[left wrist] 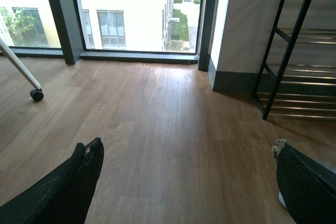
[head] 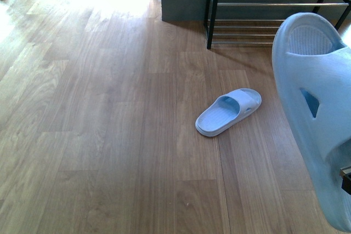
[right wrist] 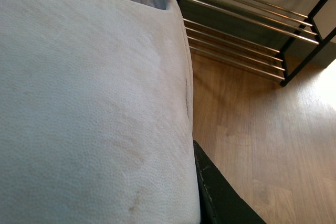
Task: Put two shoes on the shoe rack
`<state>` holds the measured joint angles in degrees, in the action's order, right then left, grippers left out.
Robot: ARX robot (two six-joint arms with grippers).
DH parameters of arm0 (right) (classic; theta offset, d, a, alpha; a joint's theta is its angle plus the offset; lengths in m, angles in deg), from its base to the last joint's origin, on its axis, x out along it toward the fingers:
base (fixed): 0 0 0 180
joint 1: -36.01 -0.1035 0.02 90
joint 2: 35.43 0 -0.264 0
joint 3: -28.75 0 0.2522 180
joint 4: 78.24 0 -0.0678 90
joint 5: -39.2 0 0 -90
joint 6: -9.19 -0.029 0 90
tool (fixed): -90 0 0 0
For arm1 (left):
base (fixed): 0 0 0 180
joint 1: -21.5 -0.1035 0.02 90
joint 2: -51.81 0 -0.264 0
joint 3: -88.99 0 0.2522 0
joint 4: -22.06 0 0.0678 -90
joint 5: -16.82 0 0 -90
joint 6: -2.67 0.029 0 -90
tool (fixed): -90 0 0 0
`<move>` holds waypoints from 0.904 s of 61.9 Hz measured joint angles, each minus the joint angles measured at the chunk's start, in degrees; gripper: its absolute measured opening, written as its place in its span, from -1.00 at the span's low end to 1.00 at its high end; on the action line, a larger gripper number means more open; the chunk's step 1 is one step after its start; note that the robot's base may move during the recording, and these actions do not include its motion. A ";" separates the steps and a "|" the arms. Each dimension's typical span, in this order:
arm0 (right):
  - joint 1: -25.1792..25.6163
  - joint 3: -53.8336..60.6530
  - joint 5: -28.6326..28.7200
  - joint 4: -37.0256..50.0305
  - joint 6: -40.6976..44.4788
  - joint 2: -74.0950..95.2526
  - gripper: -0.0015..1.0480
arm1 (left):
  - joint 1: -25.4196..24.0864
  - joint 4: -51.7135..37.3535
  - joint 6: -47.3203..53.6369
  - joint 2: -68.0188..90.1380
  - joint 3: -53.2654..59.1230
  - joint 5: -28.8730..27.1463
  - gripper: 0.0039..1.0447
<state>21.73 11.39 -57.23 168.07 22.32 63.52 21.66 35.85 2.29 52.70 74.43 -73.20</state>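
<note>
Left tool [left wrist: 187,145]: black, scuffed fingers [left wrist: 73,187]

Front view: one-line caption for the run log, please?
The raised slide fills the right edge; the second slide lies on the wood floor short of the shoe rack.

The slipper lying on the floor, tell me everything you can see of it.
The slipper is pale blue, seemingly soft rubber, with a wide strap over the front and a ribbed footbed. It lies flat, sole down, on the wooden floor, toe angled toward the shoe rack but apart from it. Nothing else touches it.
</note>
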 joint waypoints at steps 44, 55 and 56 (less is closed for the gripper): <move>0.00 0.02 0.00 0.00 0.00 0.00 -0.97 | 0.00 0.00 0.00 0.00 0.00 0.00 0.83; 0.00 0.02 0.00 0.00 0.00 0.00 -0.97 | 0.00 0.00 0.00 0.00 0.00 0.02 0.83; 0.00 0.02 0.00 0.00 0.00 0.00 -0.97 | 0.00 0.00 0.00 0.00 0.00 0.00 0.83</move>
<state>21.73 11.41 -57.23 168.07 22.32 63.52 21.66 35.85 2.29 52.70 74.43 -73.20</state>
